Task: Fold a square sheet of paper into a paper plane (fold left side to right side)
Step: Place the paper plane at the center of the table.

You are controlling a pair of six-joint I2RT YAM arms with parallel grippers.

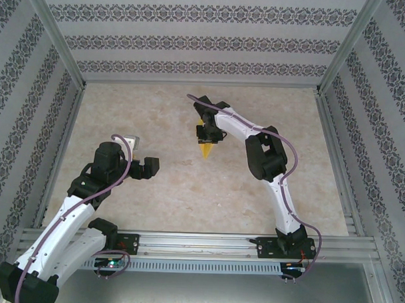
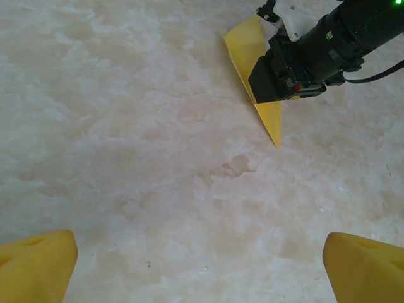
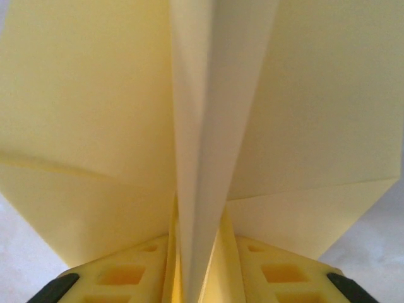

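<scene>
Left wrist: paper plane (image 2: 245, 47) pointed tip; right wrist: centre ridge.

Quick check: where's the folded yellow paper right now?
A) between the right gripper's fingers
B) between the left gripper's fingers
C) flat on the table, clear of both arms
A: in the right wrist view, the centre ridge of the paper plane runs down between the fingers of the right gripper. The left gripper stands open over bare table.

Matt paper, smooth counter (image 2: 126, 139)
The paper plane (image 2: 245, 47) is thin matt yellow paper; the counter looks like smooth pale stone.
</scene>
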